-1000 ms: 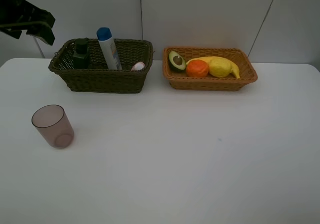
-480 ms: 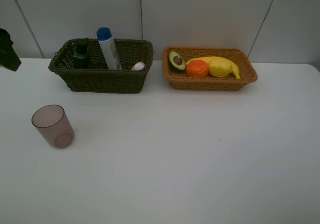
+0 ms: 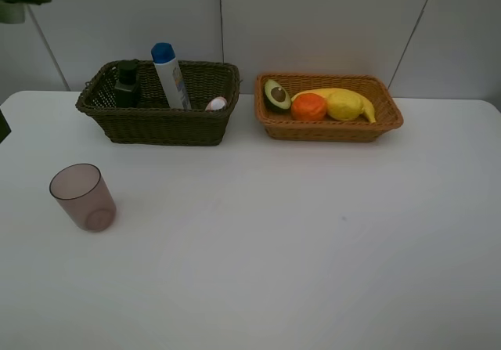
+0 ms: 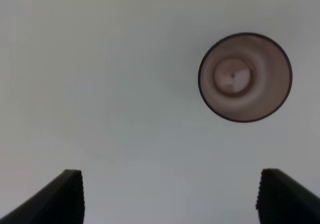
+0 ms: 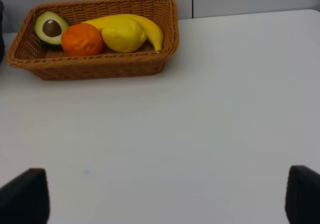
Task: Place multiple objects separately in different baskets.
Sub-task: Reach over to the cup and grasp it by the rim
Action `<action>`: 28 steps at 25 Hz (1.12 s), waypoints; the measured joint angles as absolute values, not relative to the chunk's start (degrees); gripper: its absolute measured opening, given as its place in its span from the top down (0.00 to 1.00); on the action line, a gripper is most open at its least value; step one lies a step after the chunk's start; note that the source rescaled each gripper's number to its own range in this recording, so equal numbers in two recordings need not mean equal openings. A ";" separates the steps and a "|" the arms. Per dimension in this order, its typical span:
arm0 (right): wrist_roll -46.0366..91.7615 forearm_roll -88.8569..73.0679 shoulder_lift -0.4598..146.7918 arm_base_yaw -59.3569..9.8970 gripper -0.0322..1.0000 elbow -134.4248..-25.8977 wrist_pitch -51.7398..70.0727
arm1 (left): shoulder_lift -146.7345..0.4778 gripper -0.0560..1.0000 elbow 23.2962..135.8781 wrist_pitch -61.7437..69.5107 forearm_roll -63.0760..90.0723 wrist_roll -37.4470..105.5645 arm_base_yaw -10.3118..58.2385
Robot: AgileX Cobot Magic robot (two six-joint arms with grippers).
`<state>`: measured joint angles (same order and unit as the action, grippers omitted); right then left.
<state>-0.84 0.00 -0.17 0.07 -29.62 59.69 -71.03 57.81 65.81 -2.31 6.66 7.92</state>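
L gripper [image 4: 170, 196], jaws wide & empty, hangs above mauve cup [image 4: 245, 76] — last item out; next: drop round it, grip, carry to dark basket [image 3: 156, 119] w/ the bottles.

Desk [image 3: 274, 248] white, plain. Deep basket [image 3: 160, 123] dark olive-brown, woven. In it: dark green bottle [image 3: 127, 85], white bottle [image 3: 172, 80] with blue cap, small white egg-shaped object. Shallow basket [image 3: 329, 129] orange-tan, woven. In it: avocado half [image 3: 276, 95] green with brown pit, orange [image 3: 308, 106], yellow lemon [image 3: 344, 105], yellow banana [image 3: 366, 107]. Cup [image 3: 82, 197] see-through mauve. Claw tips [image 4: 67, 196] black.
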 joint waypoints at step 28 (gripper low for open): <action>-0.84 0.30 -0.17 0.07 0.00 -29.62 59.69 | -89.93 0.08 47.05 42.61 -0.58 7.70 7.92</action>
